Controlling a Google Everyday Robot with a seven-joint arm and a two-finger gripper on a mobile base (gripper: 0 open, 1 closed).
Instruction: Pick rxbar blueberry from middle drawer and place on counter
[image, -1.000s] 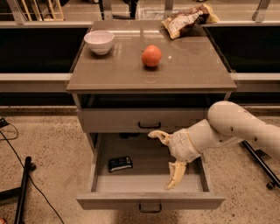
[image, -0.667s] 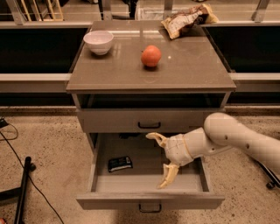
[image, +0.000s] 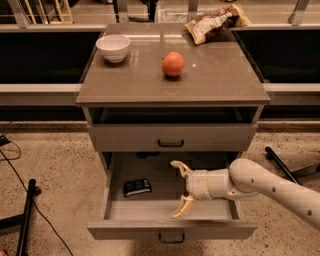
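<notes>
While the middle drawer (image: 170, 230) stands open, the gripper (image: 179, 190) hangs inside it, 2 fingers (image: 180, 168) spread wide and empty, near the rxbar blueberry (image: 137, 187) on the drawer floor; grasp, lift and counter (image: 215, 75) placement remain.

In the middle drawer (image: 125, 231) the rxbar blueberry (image: 137, 187) lies left, the pincer (image: 175, 190) right of it, apart.

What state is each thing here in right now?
middle drawer: pulled open.
upper drawer: shut.
rxbar blueberry: flat on the middle drawer's floor, left side, not held.
gripper: open, inside the middle drawer, right of the rxbar blueberry.
bowl: upright on the counter.
orange fruit: resting on the counter.
snack bag: lying at the counter's back.
</notes>
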